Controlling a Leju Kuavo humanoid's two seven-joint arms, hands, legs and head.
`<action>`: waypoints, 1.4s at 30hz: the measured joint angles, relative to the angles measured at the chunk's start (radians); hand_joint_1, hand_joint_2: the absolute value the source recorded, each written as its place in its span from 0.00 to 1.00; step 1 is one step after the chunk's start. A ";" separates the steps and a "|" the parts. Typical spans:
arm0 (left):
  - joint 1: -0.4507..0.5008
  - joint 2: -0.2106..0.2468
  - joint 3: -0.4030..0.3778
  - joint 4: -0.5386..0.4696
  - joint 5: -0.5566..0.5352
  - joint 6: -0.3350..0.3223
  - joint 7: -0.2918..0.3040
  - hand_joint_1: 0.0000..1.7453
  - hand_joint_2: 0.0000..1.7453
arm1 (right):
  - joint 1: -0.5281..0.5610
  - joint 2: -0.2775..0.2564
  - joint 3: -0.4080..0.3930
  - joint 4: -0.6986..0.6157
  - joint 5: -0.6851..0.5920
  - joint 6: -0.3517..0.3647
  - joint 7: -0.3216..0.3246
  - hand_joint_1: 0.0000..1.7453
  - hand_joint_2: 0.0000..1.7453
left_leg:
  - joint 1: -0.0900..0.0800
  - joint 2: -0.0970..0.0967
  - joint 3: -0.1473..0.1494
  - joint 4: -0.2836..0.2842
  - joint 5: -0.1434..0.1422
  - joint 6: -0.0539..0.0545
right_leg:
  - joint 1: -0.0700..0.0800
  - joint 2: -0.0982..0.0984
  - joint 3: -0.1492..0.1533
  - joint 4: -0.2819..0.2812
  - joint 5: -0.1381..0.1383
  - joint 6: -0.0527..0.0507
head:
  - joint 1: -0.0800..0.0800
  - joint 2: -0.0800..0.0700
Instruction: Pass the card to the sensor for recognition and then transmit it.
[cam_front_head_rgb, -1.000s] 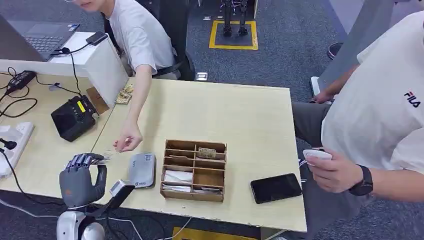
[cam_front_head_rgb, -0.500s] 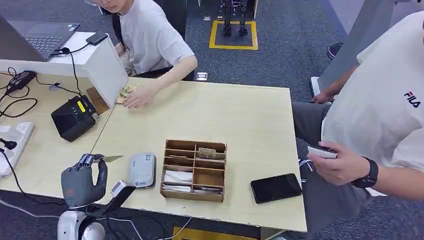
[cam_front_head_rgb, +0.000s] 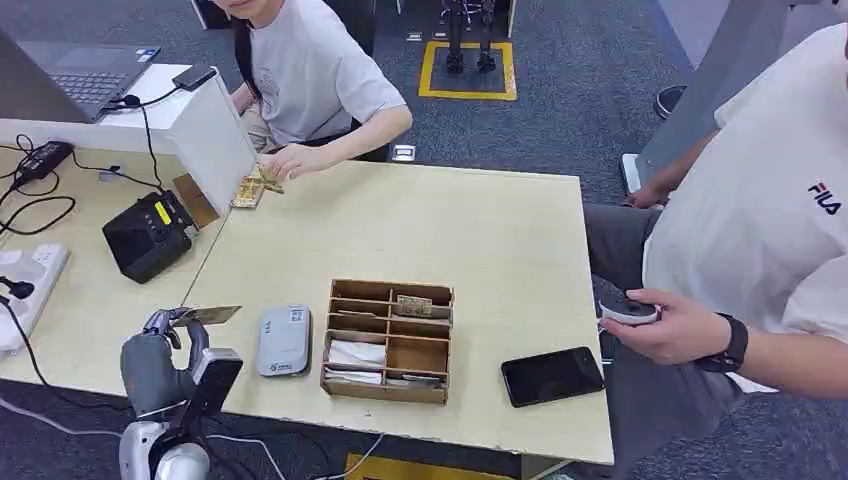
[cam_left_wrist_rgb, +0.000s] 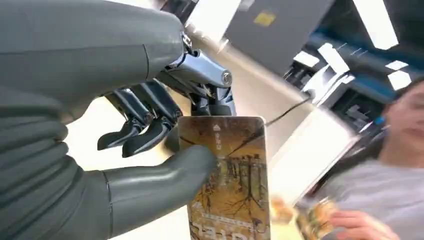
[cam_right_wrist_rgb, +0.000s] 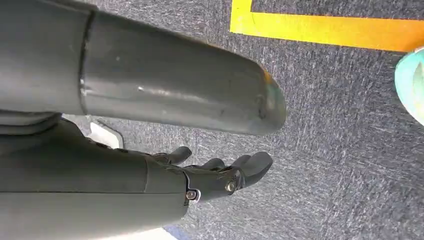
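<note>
My left hand (cam_front_head_rgb: 162, 358) hovers over the table's near left corner and pinches a brown picture card (cam_front_head_rgb: 210, 316) between thumb and fingers. In the left wrist view the card (cam_left_wrist_rgb: 227, 175) shows a tree print, with the thumb pressed on its face. The grey card sensor (cam_front_head_rgb: 284, 340) lies flat on the table just right of the card. My right hand (cam_right_wrist_rgb: 220, 175) hangs over the carpet floor, its fingers loosely apart and holding nothing.
A wooden divided box (cam_front_head_rgb: 389, 340) stands right of the sensor, and a black phone (cam_front_head_rgb: 552, 376) lies further right. A seated person's hand (cam_front_head_rgb: 290, 160) rests by a card stack (cam_front_head_rgb: 250, 189) at the far left. A black device (cam_front_head_rgb: 148, 235) sits left. Another person (cam_front_head_rgb: 740, 250) stands right.
The seated person drew their hand back from my left hand to the far card stack. My left hand now holds the card and has turned at the wrist.
</note>
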 joint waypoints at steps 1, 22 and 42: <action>0.000 0.002 -0.014 -0.001 0.022 -0.020 0.018 1.00 1.00 | 0.001 0.000 0.000 0.000 0.000 -0.004 0.001 0.00 0.00 | 0.000 0.000 0.000 0.000 0.000 0.000 | 0.000 0.000 0.000 0.000 0.000 0.000 | 0.000 0.000; -0.013 0.001 -0.086 0.041 0.166 -0.116 0.187 1.00 1.00 | 0.004 0.007 0.000 0.000 0.001 -0.013 0.015 0.00 0.00 | 0.000 0.000 0.000 0.000 0.000 0.000 | 0.000 0.000 0.000 0.000 0.000 0.000 | 0.000 0.000; -0.042 0.000 -0.125 0.155 0.100 -0.141 0.245 1.00 1.00 | 0.004 0.007 -0.001 0.000 0.006 -0.013 0.015 0.00 0.00 | 0.000 0.000 0.000 0.000 0.000 0.000 | 0.000 0.000 0.000 0.000 0.000 0.000 | 0.000 0.000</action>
